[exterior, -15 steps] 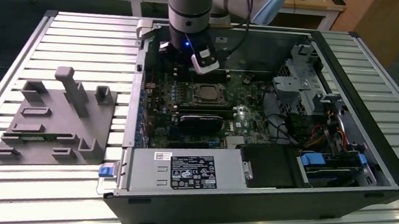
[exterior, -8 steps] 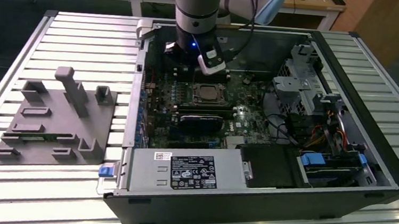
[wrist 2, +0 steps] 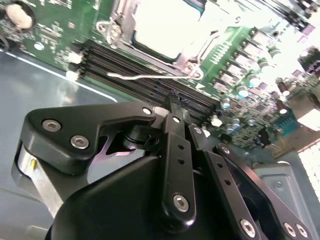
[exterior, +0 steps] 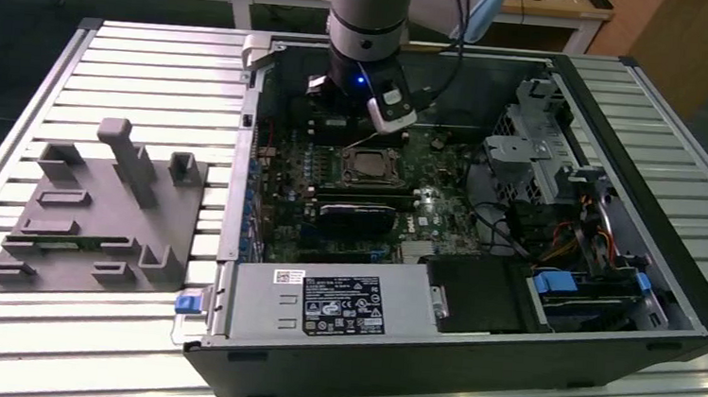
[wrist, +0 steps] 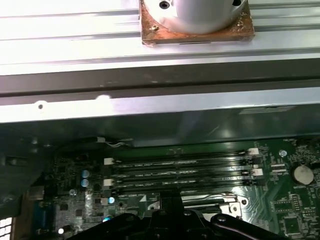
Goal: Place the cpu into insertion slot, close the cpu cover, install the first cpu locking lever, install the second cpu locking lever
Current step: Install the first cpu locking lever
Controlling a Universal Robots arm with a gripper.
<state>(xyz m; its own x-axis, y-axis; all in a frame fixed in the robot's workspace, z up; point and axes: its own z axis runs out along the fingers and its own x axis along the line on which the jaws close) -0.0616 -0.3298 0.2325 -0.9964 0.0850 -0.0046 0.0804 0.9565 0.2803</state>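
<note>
The cpu point(wrist 2: 162, 22) lies in the insertion slot point(exterior: 370, 167) on the green board, its metal top glaring bright in the second wrist view. The silvery cpu cover point(wrist 2: 189, 61) lies flat around it. A thin wire locking lever point(wrist 2: 145, 76) sticks out along the socket's edge over the memory slots, its end free. My gripper point(wrist 2: 172, 97) hangs inside the case just behind the socket, and its black fingers point(wrist 2: 175, 145) are shut together with nothing between them. Their tips are close above that lever; I cannot tell if they touch. In the exterior view my gripper point(exterior: 382, 125) is just beyond the socket.
Long black memory slots point(wrist: 175, 172) run beside the socket. The case's back wall point(wrist: 150, 107) is close behind the gripper. A drive cage point(exterior: 523, 150) and cables fill the exterior view's right, a power supply point(exterior: 320, 305) the front. A grey fixture plate point(exterior: 100, 207) lies outside the case.
</note>
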